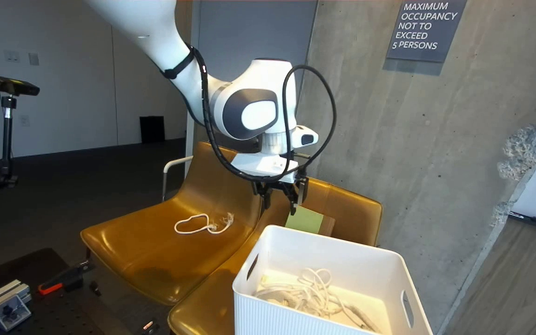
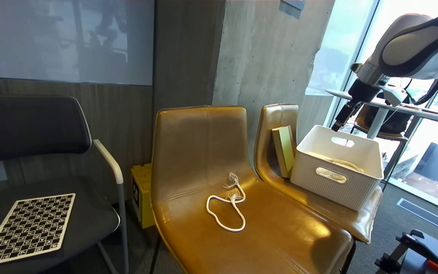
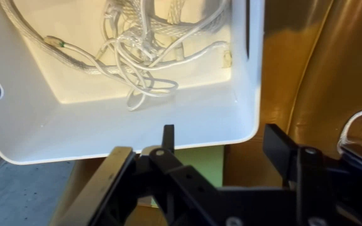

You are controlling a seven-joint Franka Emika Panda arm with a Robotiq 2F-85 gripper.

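In an exterior view, the jaws hang down from the white arm (image 1: pixel 272 77), and they stand apart from each other. In front of them and lower is the white box (image 1: pixel 342 256), and on its bottom lie white ropes (image 1: pixel 291 295) in a tangle. Just below the jaws, behind the box, a green block (image 1: pixel 304 219) leans on the back of a brown chair (image 1: pixel 358 214). To the left of the jaws, and lower, a loose cord (image 1: pixel 211 228) makes a loop on the seat of the neighbouring chair (image 1: pixel 165 256). In an exterior view, where a checkered board (image 2: pixel 29 228) lies on a black chair (image 2: pixel 29 125) well apart from the jaws, these point obliquely down, and their tips are seen at the far rim of the box; whether they touch this rim, I cannot tell. The block is here lower and to the left of the jaws, beside the box. In the wrist view, the jaws stand at the bottom, with a wide gap between them, and through this gap one sees the corner of the box and a part of the block. The ropes lie beyond the jaws, toward the top, and the cord shows at the right edge, past the jaw of that side.
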